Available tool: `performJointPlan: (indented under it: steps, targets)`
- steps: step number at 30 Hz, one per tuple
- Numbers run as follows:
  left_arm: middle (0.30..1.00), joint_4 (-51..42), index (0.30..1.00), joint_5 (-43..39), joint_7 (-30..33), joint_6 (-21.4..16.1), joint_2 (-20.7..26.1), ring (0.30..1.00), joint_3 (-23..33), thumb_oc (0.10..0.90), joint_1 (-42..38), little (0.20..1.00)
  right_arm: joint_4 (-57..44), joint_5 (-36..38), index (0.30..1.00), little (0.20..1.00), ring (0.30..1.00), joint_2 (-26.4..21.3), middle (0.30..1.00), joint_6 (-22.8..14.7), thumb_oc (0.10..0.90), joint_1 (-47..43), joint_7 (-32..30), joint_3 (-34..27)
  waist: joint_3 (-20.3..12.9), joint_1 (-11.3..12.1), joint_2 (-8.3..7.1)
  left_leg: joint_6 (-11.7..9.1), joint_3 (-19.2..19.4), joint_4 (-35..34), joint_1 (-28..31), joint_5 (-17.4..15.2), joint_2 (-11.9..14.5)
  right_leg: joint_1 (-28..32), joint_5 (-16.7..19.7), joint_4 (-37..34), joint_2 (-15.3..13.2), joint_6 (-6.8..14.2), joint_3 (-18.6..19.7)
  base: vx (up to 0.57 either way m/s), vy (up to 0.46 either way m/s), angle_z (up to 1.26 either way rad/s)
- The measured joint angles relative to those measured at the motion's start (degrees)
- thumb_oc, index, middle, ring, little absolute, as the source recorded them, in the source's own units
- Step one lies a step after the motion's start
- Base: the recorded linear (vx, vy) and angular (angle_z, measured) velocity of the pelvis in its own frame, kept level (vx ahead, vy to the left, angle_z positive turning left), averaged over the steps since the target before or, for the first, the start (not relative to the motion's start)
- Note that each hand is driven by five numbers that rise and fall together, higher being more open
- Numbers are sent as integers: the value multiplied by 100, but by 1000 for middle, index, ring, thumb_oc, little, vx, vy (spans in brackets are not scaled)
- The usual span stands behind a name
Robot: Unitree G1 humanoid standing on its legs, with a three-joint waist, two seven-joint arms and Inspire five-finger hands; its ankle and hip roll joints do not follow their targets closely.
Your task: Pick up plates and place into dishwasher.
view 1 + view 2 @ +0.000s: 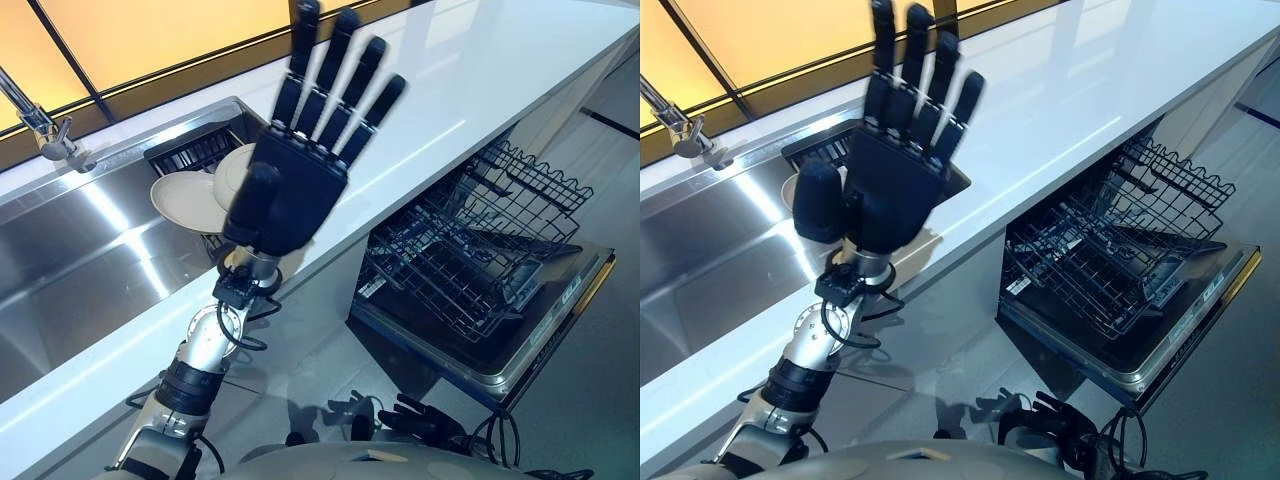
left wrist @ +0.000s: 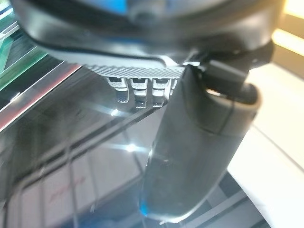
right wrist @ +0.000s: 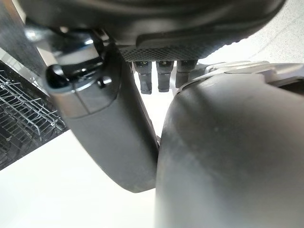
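Note:
Two cream plates (image 1: 186, 198) lie tilted in a black dish rack (image 1: 192, 150) at the sink's right end; a sliver of one plate (image 1: 789, 190) peeks out beside the thumb. My left hand (image 1: 286, 190) is raised above them, palm toward the camera, fingers straight and spread, holding nothing. It covers much of the rack in the right eye view, where the left hand (image 1: 886, 185) sits lower left of the counter. My right hand (image 1: 425, 418) hangs low by the floor, fingers relaxed and empty. The open dishwasher (image 1: 540, 340) has its wire rack (image 1: 470, 250) pulled out.
A steel sink (image 1: 70, 250) lies to the left with a faucet (image 1: 40, 125) at its back. The white counter (image 1: 480, 80) runs to the far right above the dishwasher. Grey floor lies in front of the dishwasher door.

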Motion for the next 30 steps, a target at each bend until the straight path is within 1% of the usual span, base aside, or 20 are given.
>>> performJointPlan:
  steps: [2, 3, 4, 5, 6, 8, 9, 10, 11, 13, 15, 16, 17, 20, 21, 22, 23, 26, 28, 30]
  targets:
    - [900, 3, 900, 455, 324, -848, 116, 900, 112, 800, 10, 900, 8, 4, 900, 900, 900, 0, 900, -13, 800, 8, -5, 38, 0, 12, 0, 0, -13, 0, 21, 0, -9, 48, 3, -48, -5, -4, -23, 31, -11, 7]
    - [900, 3, 900, 674, 462, -1124, 136, 900, 203, 800, 20, 900, 9, 5, 900, 900, 900, -3, 900, -24, 800, 16, -9, 65, -2, 18, 3, 0, -16, 0, 19, 0, -10, 55, 6, -59, -6, -3, -36, 30, -16, 7]
    - [900, 1, 900, 1063, 759, -1534, 163, 900, 313, 800, 25, 900, 12, 5, 900, 900, 900, -3, 900, -38, 800, 24, -12, 78, -4, 53, 6, 0, -28, 0, 18, 0, -11, 72, 21, -91, -5, -1, -43, 26, -16, 4]
    - [900, 1, 900, 1231, 887, -1670, 174, 900, 374, 800, 27, 900, 16, 5, 900, 900, 900, -3, 900, -47, 800, 27, -12, 86, -4, 57, 7, -1, -33, 0, 18, 0, -11, 73, 22, -93, -5, -2, -45, 22, -16, 4]
    - [900, 0, 900, 1606, 1190, -1968, 213, 900, 490, 800, 33, 900, 20, 5, 900, 900, 900, -7, 900, -69, 800, 31, -12, 126, -6, 83, 9, -1, -51, 0, 15, 1, -10, 81, 22, -98, -5, -2, -64, 16, -13, 5]
    - [900, -1, 900, 2470, 1843, -2390, 357, 900, 773, 800, 35, 900, 23, 7, 900, 900, 900, -10, 900, -105, 800, 64, -12, 140, -13, 153, 21, -1, -81, 0, 13, 1, -10, 91, 22, -101, -8, -2, -116, 14, -15, 8]
    - [900, -6, 900, 2973, 2213, -2544, 415, 900, 919, 800, 35, 900, 30, 14, 900, 900, 900, -9, 900, -117, 800, 81, -13, 140, -17, 184, 27, -1, -112, 0, 8, 1, -12, 100, 21, -98, -12, -2, -131, 19, -16, 15]
    - [900, -9, 900, 4230, 3093, -2725, 588, 900, 1187, 800, 35, 900, 92, 92, 900, 900, 900, -4, 900, -143, 800, 86, -15, 144, -18, 196, 29, -1, -167, 0, 10, 1, -13, 119, 21, -96, -15, -2, -163, 16, -11, 17]
    - [900, -9, 900, 4813, 3496, -2773, 670, 900, 1316, 800, 35, 900, 129, 113, 900, 900, 900, -5, 900, -172, 800, 95, -18, 145, -22, 217, 35, 0, -191, 0, 12, 2, -15, 129, 20, -96, -19, -2, -175, 14, -11, 17]
    - [900, -14, 900, 6254, 4391, -2717, 906, 900, 1536, 800, 30, 900, 190, 117, 900, 900, 900, -13, 900, -216, 800, 111, -17, 145, -32, 286, 49, 10, -249, 1, 9, 12, -31, 140, 18, -96, -35, 0, -190, 9, -10, 13]
    - [900, -15, 900, 7718, 5219, -2494, 1258, 900, 1631, 800, 23, 900, 218, 117, 900, 900, 900, -17, 900, -230, 800, 114, -22, 145, -48, 328, 67, 26, -315, 1, -1, 34, -54, 153, 16, -96, -61, 3, -206, 8, -5, 14]
    - [900, -15, 900, 7964, 5350, -2416, 1378, 900, 1650, 800, 23, 900, 218, 116, 900, 900, 900, -20, 900, -228, 800, 112, -22, 145, -52, 337, 68, 27, -316, 1, -1, 36, -56, 154, 16, -96, -63, 3, -206, 11, 3, 6]
    - [900, -8, 900, 8595, 5570, -2158, 1776, 900, 1737, 800, 23, 900, 215, 112, 900, 900, 900, -17, 900, -230, 800, 112, -21, 148, -59, 337, 68, 26, -314, 0, 0, 42, -58, 154, 16, -95, -65, 4, -203, 0, 0, 0]
    - [900, 73, 900, 9561, 5919, -1557, 2603, 900, 1781, 800, 15, 900, 197, 109, 900, 900, 900, -19, 900, -221, 800, 162, -23, 144, -147, 321, 94, 24, -289, -1, 4, 45, -56, 152, 17, -101, -61, 5, -181, 6, 10, -3]
    - [900, 141, 900, 9685, 5929, -1409, 2822, 900, 1781, 800, 9, 900, 186, 103, 900, 900, 900, -23, 900, -202, 800, 167, -24, 146, -178, 309, 100, 24, -281, -1, 3, 45, -53, 146, 17, -101, -57, 5, -172, 6, 22, -4]
    - [900, 203, 900, 9762, 5928, -1328, 2939, 900, 1782, 800, -3, 900, 179, 102, 900, 900, 900, -29, 900, -184, 800, 171, -26, 146, -199, 308, 106, 23, -280, -1, 4, 45, -52, 147, 17, -104, -56, 5, -170, 0, 0, 0]
    - [900, 379, 900, 9865, 5916, -1111, 3179, 900, 1781, 800, -32, 900, 161, 96, 900, 900, 900, -47, 900, -134, 800, 181, -27, 145, -245, 292, 128, 23, -276, -2, 6, 46, -52, 146, 18, -105, -55, 6, -164, 5, 33, -2]
    - [900, 854, 900, 9893, 5818, -716, 3596, 900, 1779, 800, -183, 900, 104, 91, 900, 900, 900, -74, 900, -18, 800, 192, -36, 142, -283, 282, 147, 22, -256, -2, 13, 46, -51, 145, 23, -107, -53, 12, -145, 2, 33, -3]
    - [900, 1186, 900, 10051, 5752, -515, 3786, 900, 1747, 800, -270, 900, 93, 83, 900, 900, 900, -81, 900, 42, 800, 192, -52, 141, -302, 283, 148, 22, -214, -2, 14, 46, -52, 139, 27, -107, -54, 16, -128, -5, 36, -4]
    - [900, 1544, 900, 10097, 5553, -332, 4027, 900, 1695, 800, -327, 900, 87, 76, 900, 900, 900, -81, 900, 90, 800, 173, -70, 137, -308, 284, 145, 22, -193, -2, 11, 46, -55, 130, 30, -106, -56, 20, -115, -7, 42, -3]
